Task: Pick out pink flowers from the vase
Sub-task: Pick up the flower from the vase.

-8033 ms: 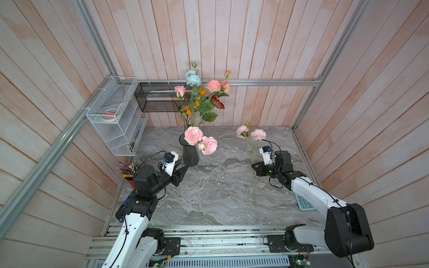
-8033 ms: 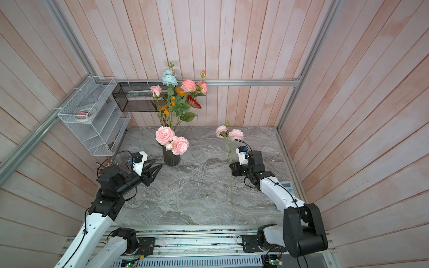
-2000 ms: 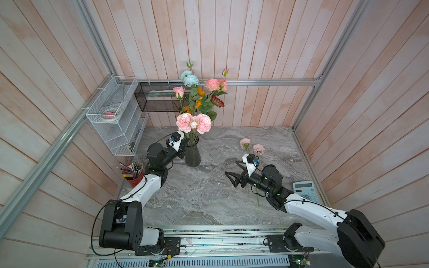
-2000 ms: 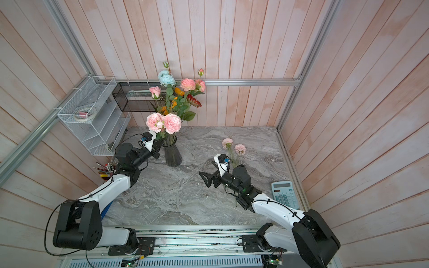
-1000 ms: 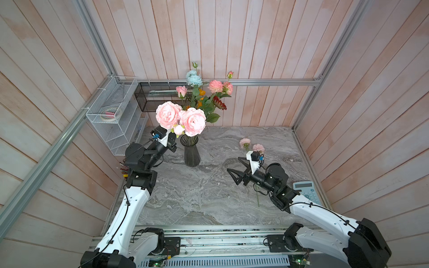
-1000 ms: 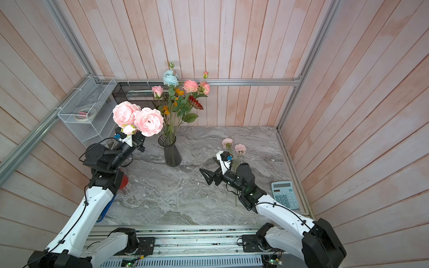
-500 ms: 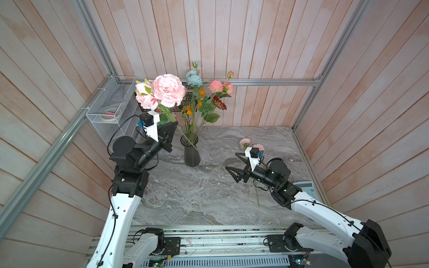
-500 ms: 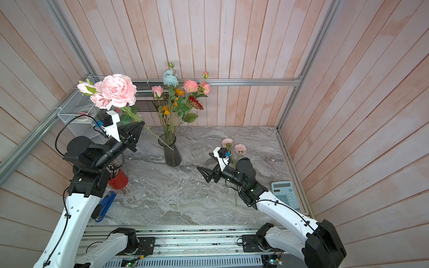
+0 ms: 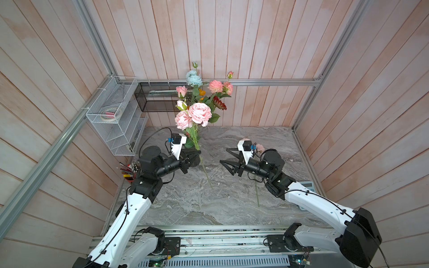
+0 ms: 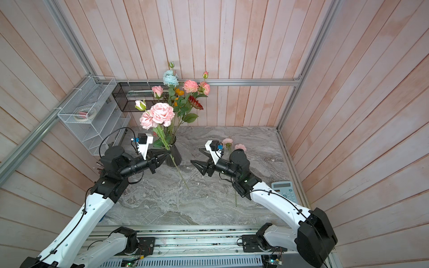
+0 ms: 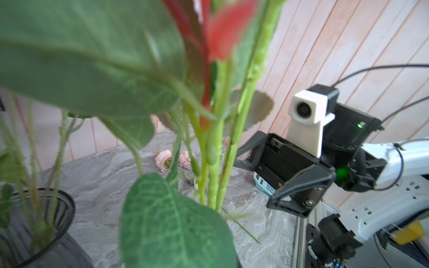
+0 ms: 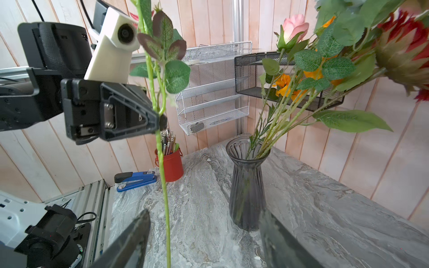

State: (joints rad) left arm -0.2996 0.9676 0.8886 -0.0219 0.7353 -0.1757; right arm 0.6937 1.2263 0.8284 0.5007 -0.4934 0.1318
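My left gripper [image 9: 197, 152] is shut on the green stalk [image 12: 165, 185] of a pink flowers stem and holds it upright in the air. Its two big pink heads [image 9: 197, 114] rise above the gripper, in front of the dark ribbed vase [image 12: 246, 185]. The vase still holds other pink flowers [image 9: 216, 85] among the blue, orange and red ones. My right gripper [image 9: 224, 156] is open and faces the hanging stalk from the right, a little short of it. Another pink flowers stem [image 10: 240, 146] lies on the table behind my right arm. Leaves hide the left jaws in the left wrist view.
A red pencil cup [image 12: 171, 164] and a blue stapler [image 12: 137, 181] stand at the table's left edge. A calculator [image 10: 284, 190] lies at the right edge. On the back-left walls hang a white wire rack [image 9: 116, 116] and a black mesh shelf [image 9: 157, 97].
My left arm has swung the held pink stem from high on the left down and to the right, in front of the vase. My right gripper has risen to face it.
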